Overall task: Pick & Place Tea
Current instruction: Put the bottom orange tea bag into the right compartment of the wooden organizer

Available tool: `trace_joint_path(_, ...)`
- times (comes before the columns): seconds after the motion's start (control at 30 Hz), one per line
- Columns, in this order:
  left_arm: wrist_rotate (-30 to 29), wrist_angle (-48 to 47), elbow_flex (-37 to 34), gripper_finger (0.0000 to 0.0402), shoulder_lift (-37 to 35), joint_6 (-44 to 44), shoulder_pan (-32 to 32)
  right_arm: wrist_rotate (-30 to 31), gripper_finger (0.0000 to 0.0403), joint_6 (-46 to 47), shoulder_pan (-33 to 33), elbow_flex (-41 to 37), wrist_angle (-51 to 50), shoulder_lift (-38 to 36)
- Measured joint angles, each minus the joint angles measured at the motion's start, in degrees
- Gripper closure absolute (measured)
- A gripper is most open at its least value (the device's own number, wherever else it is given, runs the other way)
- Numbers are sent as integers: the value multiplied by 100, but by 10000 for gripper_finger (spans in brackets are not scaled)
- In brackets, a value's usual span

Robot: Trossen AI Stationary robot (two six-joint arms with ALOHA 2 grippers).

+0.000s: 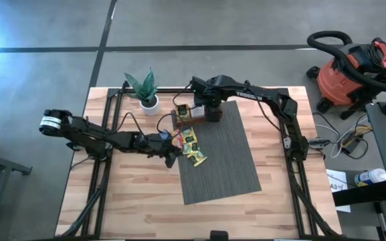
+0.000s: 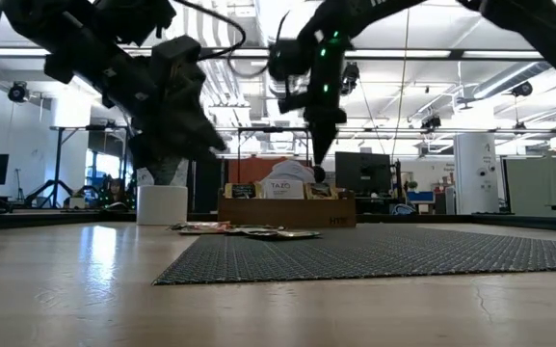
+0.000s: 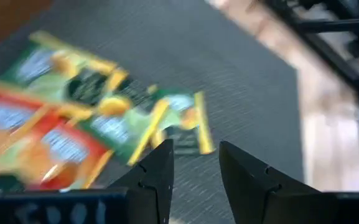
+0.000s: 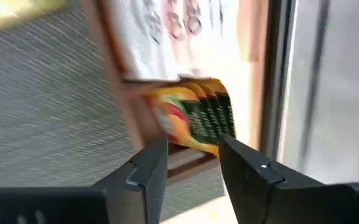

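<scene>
Several tea sachets point(image 1: 191, 148), green, yellow and white with orange, lie flat in a loose pile on the grey mat's left edge; they also show in the left wrist view point(image 3: 104, 118) and the low view point(image 2: 244, 230). My left gripper point(image 1: 170, 155) point(image 3: 195, 168) is open and hovers just left of the pile, above the table. My right gripper point(image 1: 211, 115) point(image 4: 193, 165) is open and points down over the wooden tray point(image 1: 184, 119) point(image 2: 287, 207). Yellow-green sachets point(image 4: 198, 121) stand on edge in one of the tray's compartments, beyond the fingertips.
The grey mat point(image 1: 223, 161) covers the table's middle. A potted plant point(image 1: 146, 90) in a white pot point(image 2: 162, 204) stands behind and to the left of the tray. A red shop vacuum point(image 1: 350, 73) sits on the floor beyond the table's far right corner.
</scene>
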Motion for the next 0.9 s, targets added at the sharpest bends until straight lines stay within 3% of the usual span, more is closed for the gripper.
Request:
trace_joint_path(0.23, -181, -2154, 0, 278, -461, -328, 27, -2089, 250, 1197, -39, -263, 191, -733)
trace_joint_path(0.33, -183, -2522, -2, 278, -510, -236, 26, -2500, 252, 1788, 29, -574, 429, -909)
trace_joint_path(0.53, -305, -2498, -2, 278, -514, 247, 28, -2555, 254, 2657, 683, -1580, 1528, -1061)
trace_joint_path(0.8, -313, -2300, -2, 278, -590, 226, 79, -2501, 251, 4540, 1559, -2996, 4531, -914)
trace_joint_path(0.9, -108, -1732, -23, 278, -568, 795, 75, -2224, 251, 5325, 1581, -3197, 5608, -834)
